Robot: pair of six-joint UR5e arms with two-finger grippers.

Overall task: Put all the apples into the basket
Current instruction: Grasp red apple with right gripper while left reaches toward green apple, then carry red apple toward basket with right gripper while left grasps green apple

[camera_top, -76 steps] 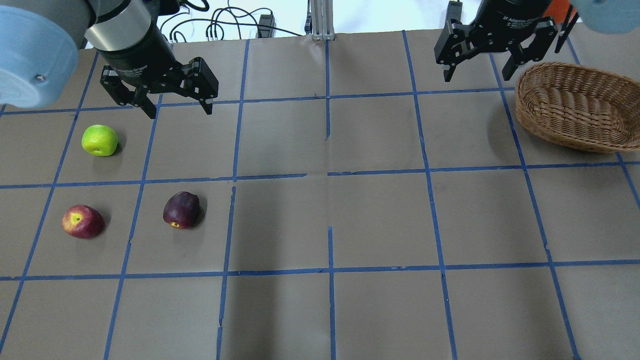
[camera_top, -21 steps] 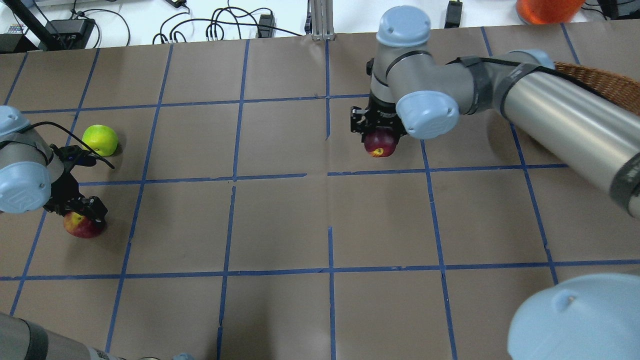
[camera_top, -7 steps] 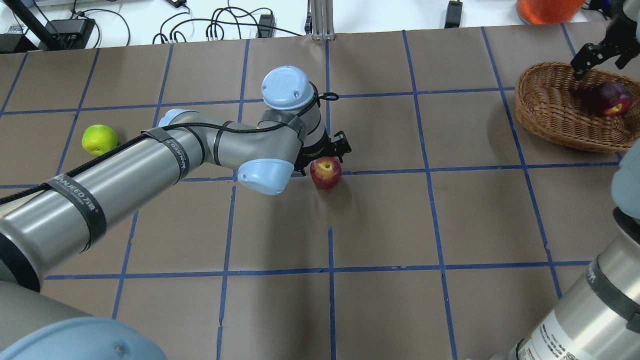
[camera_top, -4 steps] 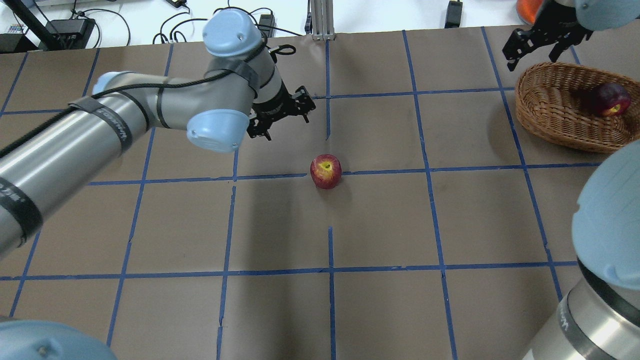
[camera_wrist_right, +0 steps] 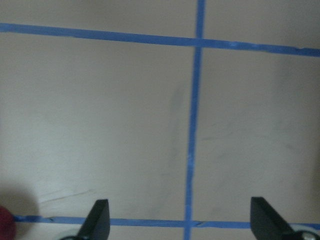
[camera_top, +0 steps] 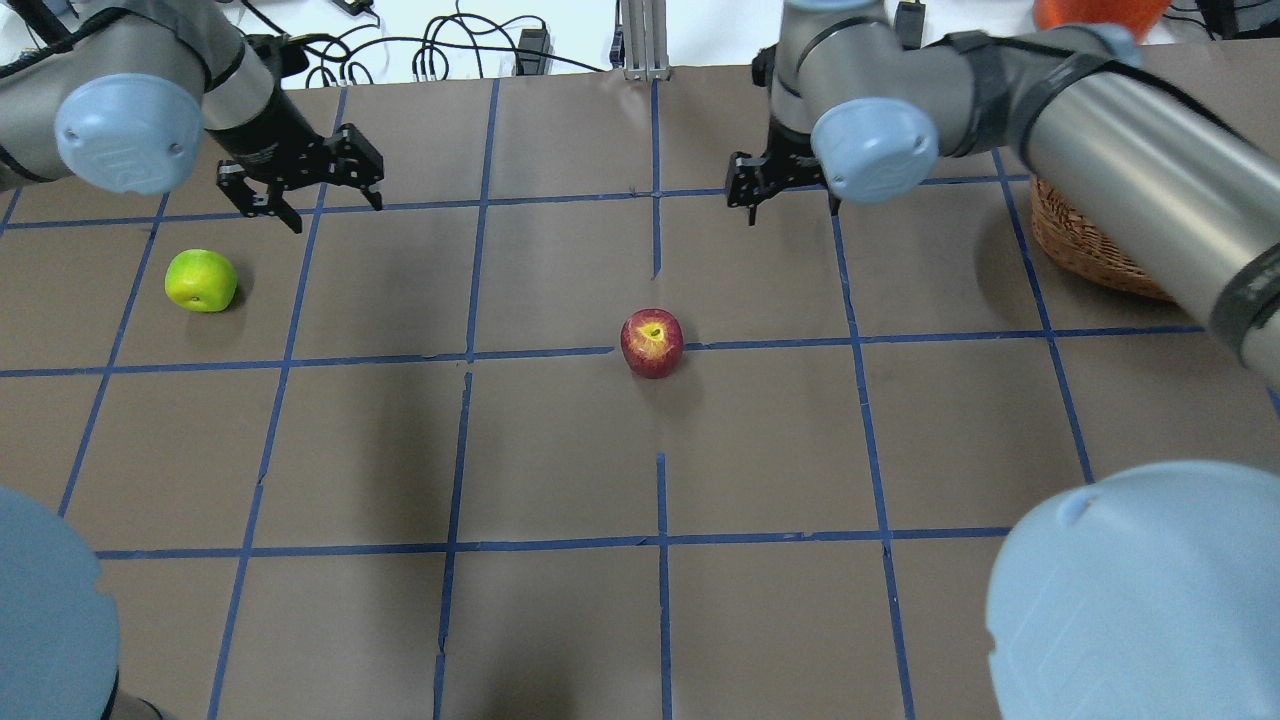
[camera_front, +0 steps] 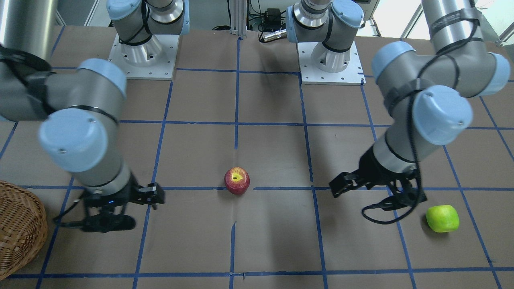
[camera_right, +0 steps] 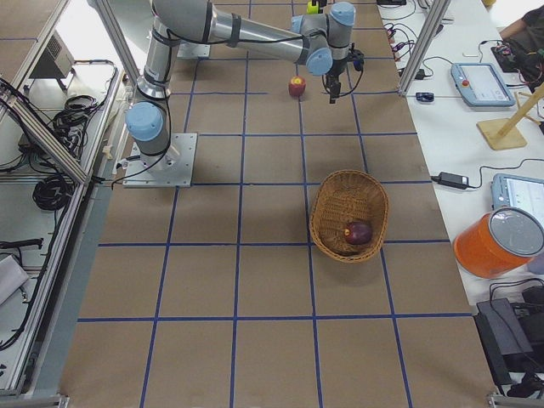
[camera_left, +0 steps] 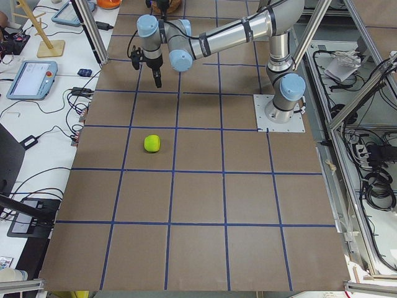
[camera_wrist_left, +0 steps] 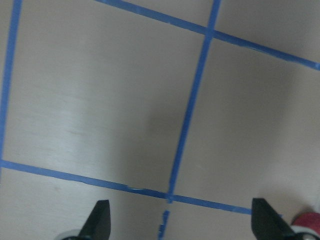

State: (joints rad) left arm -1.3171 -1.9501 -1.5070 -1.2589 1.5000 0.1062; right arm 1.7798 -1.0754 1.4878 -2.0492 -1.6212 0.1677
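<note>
— Start at the left edge of the overhead view. What's there?

— The green apple (camera_top: 201, 281) sits in the upper left of the table (camera_top: 560, 450), close to that edge. Just above and to its right hangs the left gripper (camera_top: 335, 208), its jaws spread wide and holding nothing.

— And the middle?

— The red apple (camera_top: 651, 342) stands alone at the centre, yellow patch up, touching a line of blue tape (camera_top: 540, 352). It is well apart from both grippers. The table itself is brown paper, taped into squares.

— Further right?

— The right gripper (camera_top: 790, 195) hovers above and right of centre. Its wrist camera shows the fingertips far apart with only paper between them. The basket (camera_top: 1080, 255) is at the right edge, mostly hidden behind that arm.

— Anything inside it?

— The overhead view can't tell. The camera at the robot's right end shows the purple apple (camera_right: 358, 231) lying in the basket, toward its lower right wall.
</note>
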